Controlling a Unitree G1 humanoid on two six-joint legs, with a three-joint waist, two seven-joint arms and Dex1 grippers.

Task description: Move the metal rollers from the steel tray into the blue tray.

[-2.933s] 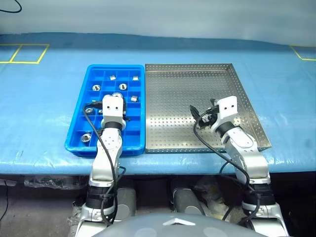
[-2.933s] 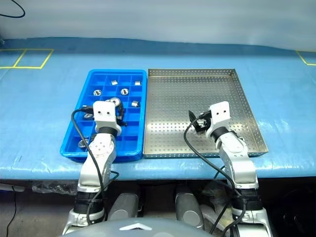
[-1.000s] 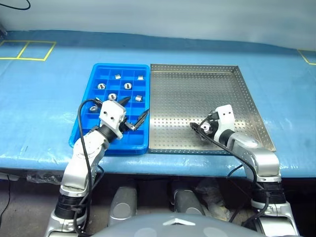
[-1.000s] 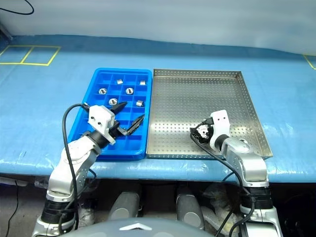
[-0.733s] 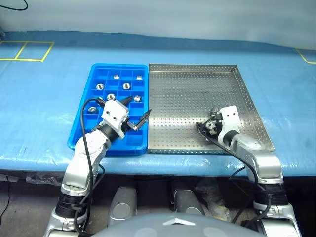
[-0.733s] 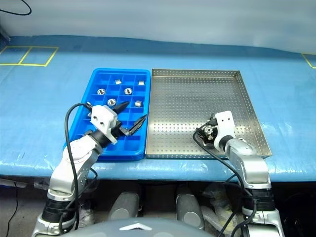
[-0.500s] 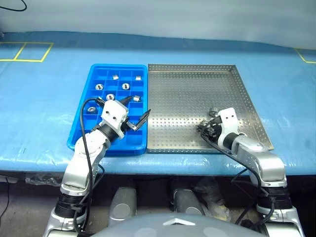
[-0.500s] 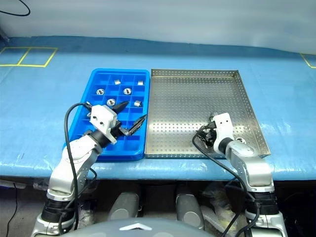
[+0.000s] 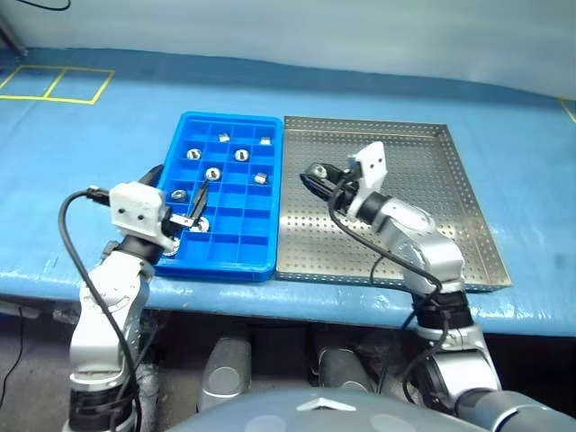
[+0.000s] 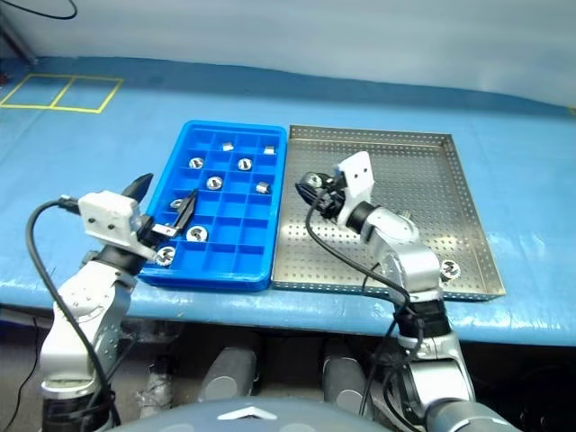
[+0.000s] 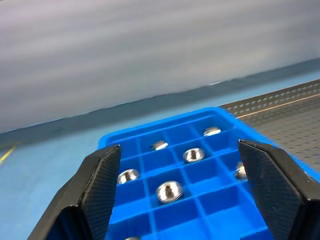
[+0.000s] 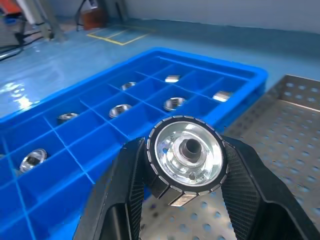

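Note:
My right gripper (image 9: 314,176) is shut on a metal roller (image 12: 187,150), a shiny ring with a dark centre hole. It holds the roller above the left edge of the steel tray (image 9: 423,171), right beside the blue tray (image 9: 229,263). Several rollers (image 9: 213,174) lie in separate compartments of the blue tray. One more roller (image 10: 447,266) rests near the steel tray's front right corner. My left gripper (image 9: 177,191) stands open over the blue tray's front left part with nothing between its fingers. In the left wrist view the rollers (image 11: 169,190) lie beyond the spread fingers.
Both trays sit side by side on a blue-covered table (image 9: 81,180) whose front edge runs just in front of them. Yellow tape marks (image 9: 54,85) lie at the far left. Black cables loop off both wrists.
My right gripper has shut on a roller, lifted it from the steel tray's front and carried it left toward the blue tray. The left gripper drew left, still open. The camera also shifted.

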